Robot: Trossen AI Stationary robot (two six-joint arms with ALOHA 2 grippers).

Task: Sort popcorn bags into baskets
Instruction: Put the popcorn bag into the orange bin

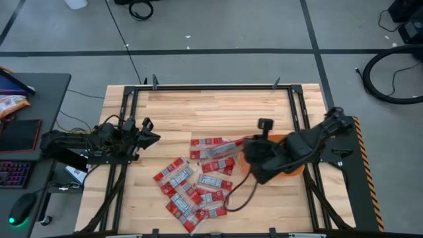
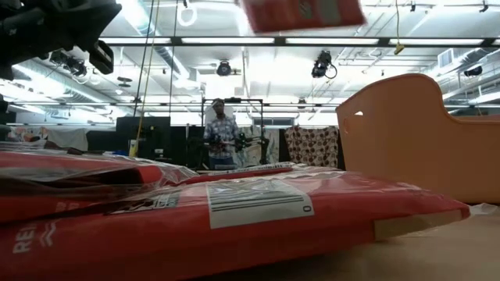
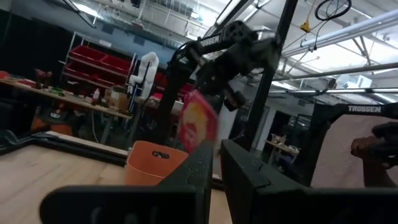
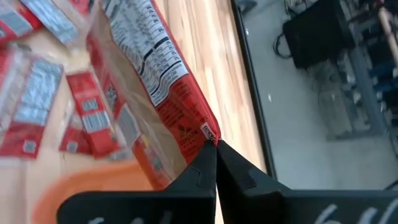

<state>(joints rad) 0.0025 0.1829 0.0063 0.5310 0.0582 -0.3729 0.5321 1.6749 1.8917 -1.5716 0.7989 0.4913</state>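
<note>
Red popcorn bag point(image 4: 146, 93) pinched by its corner in right gripper point(image 4: 216, 144), raised for orange tub point(image 1: 295, 173); left gripper point(image 1: 149, 130) idle, fingers closed.

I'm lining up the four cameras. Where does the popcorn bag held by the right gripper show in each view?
High view: held bag mid-table, left of the right gripper.
Low view: top edge, airborne.
Left wrist view: centre, hanging above the tub.
Right wrist view: pinched at its corner.
Shared landmark: orange tub.
</note>
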